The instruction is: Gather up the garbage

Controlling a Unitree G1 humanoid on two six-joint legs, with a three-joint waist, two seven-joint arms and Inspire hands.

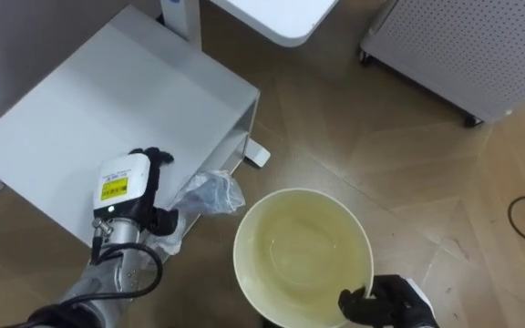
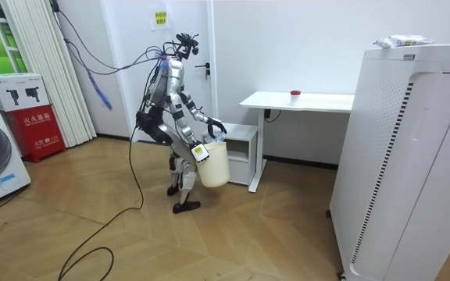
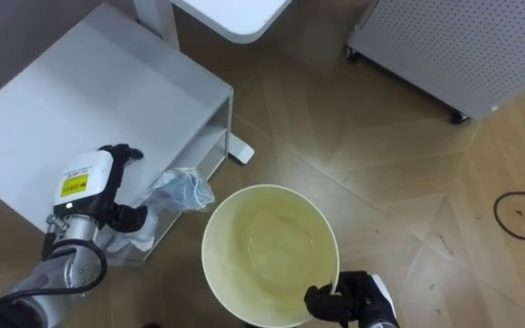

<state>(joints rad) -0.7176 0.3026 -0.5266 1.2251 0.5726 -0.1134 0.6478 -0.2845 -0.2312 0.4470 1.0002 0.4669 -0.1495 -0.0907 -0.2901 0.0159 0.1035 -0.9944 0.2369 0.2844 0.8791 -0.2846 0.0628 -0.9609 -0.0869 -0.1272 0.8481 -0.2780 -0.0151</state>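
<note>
Garbage (image 1: 210, 193) not yet pinched in left hand (image 1: 128, 191) fingers (image 1: 164, 221), beside bucket (image 1: 303, 246).

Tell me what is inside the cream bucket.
Nothing lies in the cream bucket: its bare bottom shows. The right robot hand covers a bit of rim. The crumpled plastic by the left robot hand is outside.

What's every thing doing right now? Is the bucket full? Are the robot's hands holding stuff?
Round cream plastic bucket: upright, open on top, nothing inside.
Crumpled clear plastic bag: lying over the cabinet's edge beside the bucket, not in it yet.
Left hand: fingers closing on the bag.
Right hand: gripping the bucket's rim.
</note>
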